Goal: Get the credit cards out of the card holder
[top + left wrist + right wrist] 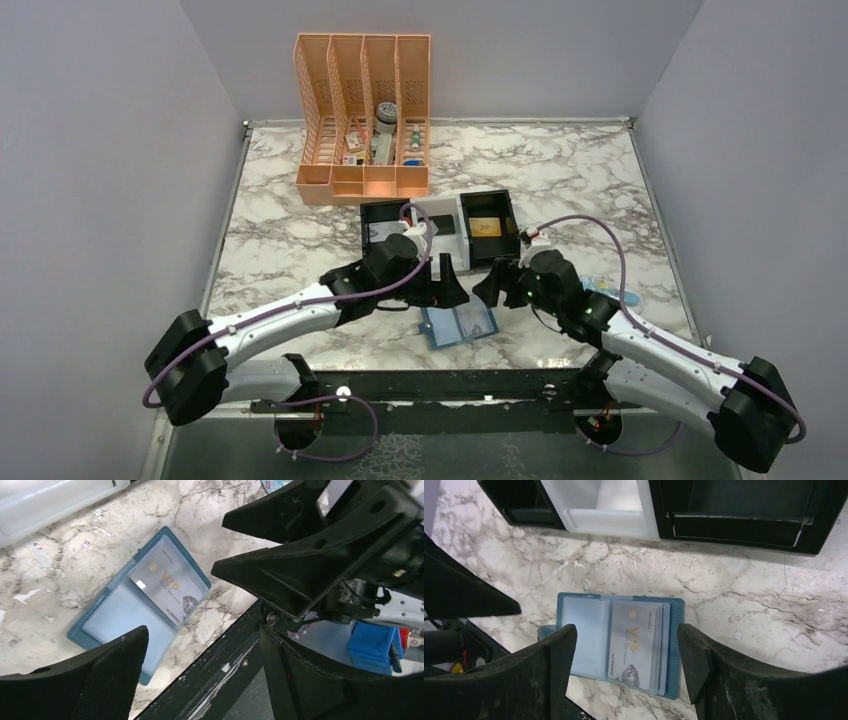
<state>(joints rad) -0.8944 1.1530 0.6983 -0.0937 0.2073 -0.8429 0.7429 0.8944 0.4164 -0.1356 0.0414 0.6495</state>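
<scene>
Gold "VIP" lettering showed on a silvery card (631, 647) under a clear plastic sleeve; its smaller print was too fine to read. The holder (458, 325), flat, teal-blue and laid open, rested on the marble table (560, 170) near its front edge. The left gripper (448, 285) and right gripper (495, 283) hung close over it, jaws apart and empty.

The left arm (270, 325) and right arm (660, 365) had white links between bulky black joints. A lilac cable (300, 303) trailed back from each claw along its arm. The left claw (447, 290) and right claw (497, 285) were matte black. Their fingers (724, 680) were wedge-shaped with grainy inner pads (115, 675). Round holes (376, 506) pierced the right claw's side.
</scene>
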